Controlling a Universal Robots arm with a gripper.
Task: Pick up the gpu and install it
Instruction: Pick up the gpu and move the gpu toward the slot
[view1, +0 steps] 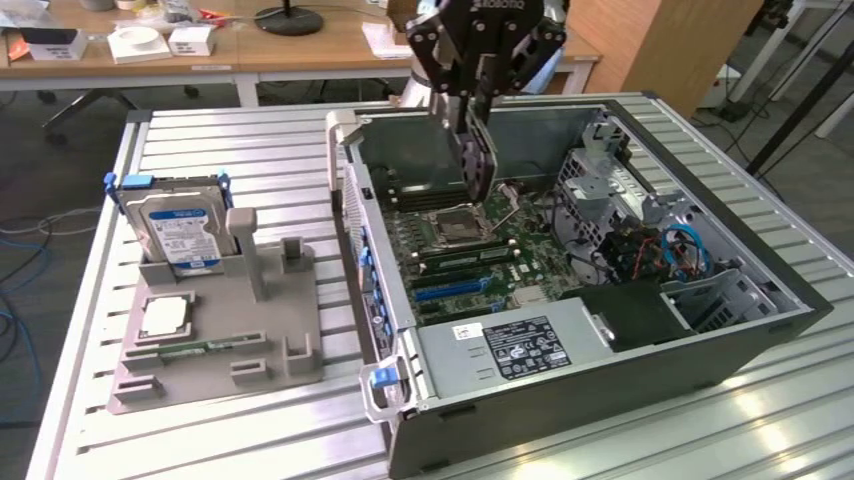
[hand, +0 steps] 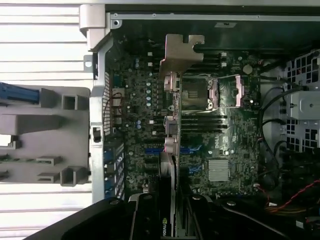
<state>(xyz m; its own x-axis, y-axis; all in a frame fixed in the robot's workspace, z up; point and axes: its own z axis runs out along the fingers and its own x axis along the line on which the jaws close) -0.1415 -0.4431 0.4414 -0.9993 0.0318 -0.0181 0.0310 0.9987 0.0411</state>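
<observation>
My gripper, fingers clamped on the upper part of the gpu; the card hangs on edge over the motherboard inside the open computer case. In the wrist view I see it edge-on, its silver bracket farthest from the fingers. Pad contact is hidden, and I cannot tell whether the lower edge meets the board. A hard drive stands in the grey fixture, on the exterior view's left.
</observation>
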